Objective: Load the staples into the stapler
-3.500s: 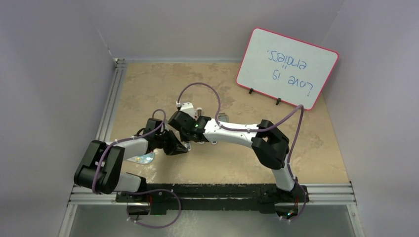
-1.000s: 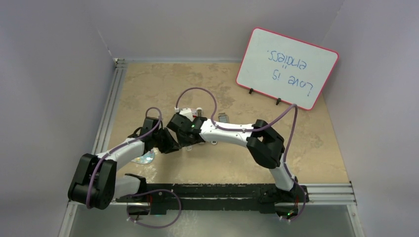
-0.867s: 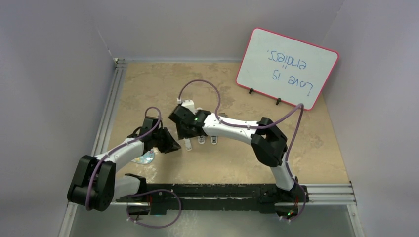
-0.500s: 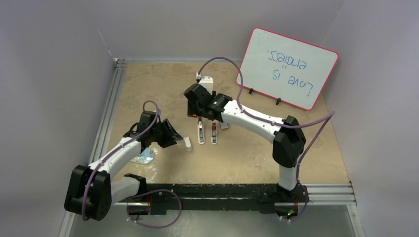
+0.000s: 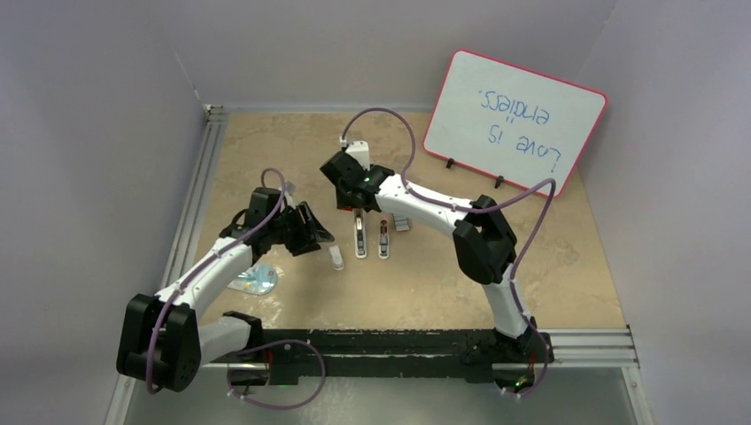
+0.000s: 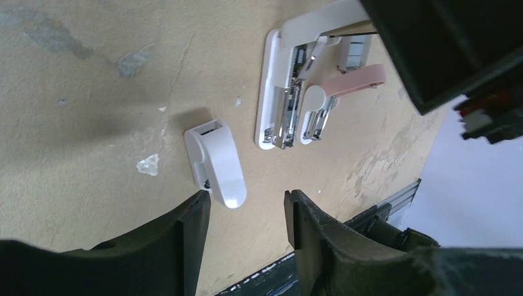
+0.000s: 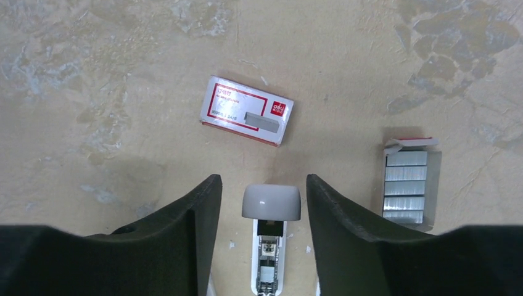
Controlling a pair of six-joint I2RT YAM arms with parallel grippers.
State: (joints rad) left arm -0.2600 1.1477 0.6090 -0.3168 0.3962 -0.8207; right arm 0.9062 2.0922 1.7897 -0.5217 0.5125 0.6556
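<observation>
On the table, top view: the stapler [image 5: 360, 241] stands open with its lid raised near the middle of the table [image 5: 549, 266]. A small white piece [image 5: 336, 258] lies just to its left, and the red box [image 5: 403, 224] is by its far left end.
Arms, top view: the left gripper [image 5: 321, 233] hangs left of the white piece, and the right gripper [image 5: 355, 210] hangs over the stapler's far end. A clear package and a whiteboard [image 5: 514, 119] sit well apart from the work.
Left wrist view: the left gripper [image 6: 245, 200] has its jaws spread and holds nothing. The white piece lies just ahead of the gap. Beyond it the stapler [image 6: 274, 92] shows its metal channel, with a smaller, pink-lidded stapler beside it.
Right wrist view: the right gripper [image 7: 262, 180] is spread wide and empty. The stapler's rounded head sits between its fingers without touching them.
Staples, right wrist view: one strip of staples [image 7: 264, 118] lies on the red box [image 7: 231, 105]. More strips sit in a grey tray [image 7: 433, 185] to the right, clear of the fingers.
Step, as judged: picking up a strip comes first. Whether the channel already holds staples is too small to tell.
Risk, strip: it is thin and lies flat on a light box. Closing on it off-centre would likely shove the box or flick the strip off, and a hard pinch could snap it.
Risk, stapler: it sits between the right fingers, so a sideways move would likely knock it askew.
</observation>
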